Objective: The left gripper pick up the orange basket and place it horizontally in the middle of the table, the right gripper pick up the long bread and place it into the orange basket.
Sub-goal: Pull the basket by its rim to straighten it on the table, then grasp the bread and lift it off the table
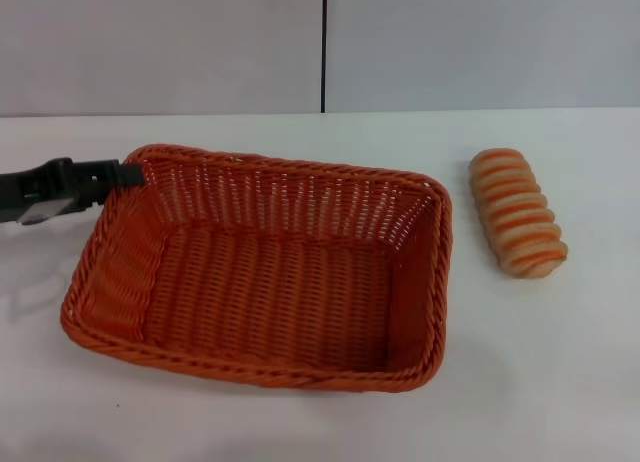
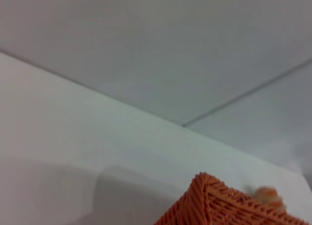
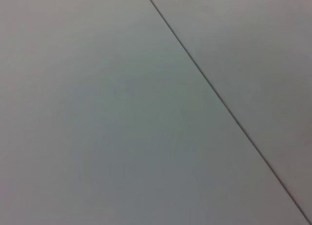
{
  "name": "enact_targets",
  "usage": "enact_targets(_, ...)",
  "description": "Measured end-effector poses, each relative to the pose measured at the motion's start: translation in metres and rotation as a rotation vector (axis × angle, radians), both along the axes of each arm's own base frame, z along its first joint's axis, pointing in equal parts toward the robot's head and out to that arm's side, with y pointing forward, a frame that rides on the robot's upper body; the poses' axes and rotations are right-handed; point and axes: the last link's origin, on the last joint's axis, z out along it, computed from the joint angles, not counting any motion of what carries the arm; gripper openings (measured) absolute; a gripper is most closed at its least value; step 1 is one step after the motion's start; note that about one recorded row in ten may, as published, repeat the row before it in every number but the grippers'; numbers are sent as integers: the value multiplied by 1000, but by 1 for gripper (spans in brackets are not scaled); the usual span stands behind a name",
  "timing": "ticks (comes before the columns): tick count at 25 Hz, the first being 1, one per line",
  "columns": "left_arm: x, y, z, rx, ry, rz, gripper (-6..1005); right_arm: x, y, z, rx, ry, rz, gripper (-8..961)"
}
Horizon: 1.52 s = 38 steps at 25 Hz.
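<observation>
The orange basket [image 1: 262,370] lies flat and lengthwise across the middle of the white table [image 1: 560,372], empty inside. My left gripper [image 1: 128,172] reaches in from the left edge, its black tip at the basket's far-left rim corner. That corner [image 2: 214,203] also shows in the left wrist view. To the right of the basket, apart from it, lies the long bread [image 1: 518,213], tan with orange-brown ridges. It shows as a blur [image 2: 268,195] behind the basket corner in the left wrist view. My right gripper is out of view.
A grey panelled wall [image 1: 200,42] with a dark vertical seam [image 1: 324,47] stands behind the table. The right wrist view holds only grey panels and a seam [image 3: 219,98]. Bare tabletop lies in front of and right of the basket.
</observation>
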Motion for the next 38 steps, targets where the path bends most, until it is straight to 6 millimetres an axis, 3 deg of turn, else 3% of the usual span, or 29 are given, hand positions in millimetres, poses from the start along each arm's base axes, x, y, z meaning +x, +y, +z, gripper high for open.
enact_targets(10,10,-8,9,-105,31,-70,574,1,1,0,-4,3,-4,819)
enact_targets(15,6,-7,18,-73,64,-79,576,-1,5,0,-19,-4,3,819)
enact_targets(20,-5,0,33,21,120,-98,579,-7,20,5,-148,-23,100,819)
enact_targets(26,-8,3,50,304,83,-236,582,-32,43,32,-477,-41,365,819)
enact_targets(27,-6,4,52,367,66,-275,582,-45,52,45,-631,-15,446,819)
enact_targets(28,-5,3,52,442,25,-313,583,-45,52,45,-631,-15,446,819)
enact_targets(31,-4,0,49,620,-81,-390,584,-72,62,64,-860,-6,544,819)
enact_targets(32,-5,-1,48,663,-98,-405,585,-91,72,73,-1040,6,554,819)
enact_targets(33,-5,-1,48,663,-98,-405,585,-91,72,73,-1040,6,554,819)
enact_targets(37,-4,-2,38,774,-86,-469,587,-131,99,81,-1412,-21,449,819)
enact_targets(38,-4,-2,38,774,-86,-469,588,-131,99,81,-1412,-21,449,819)
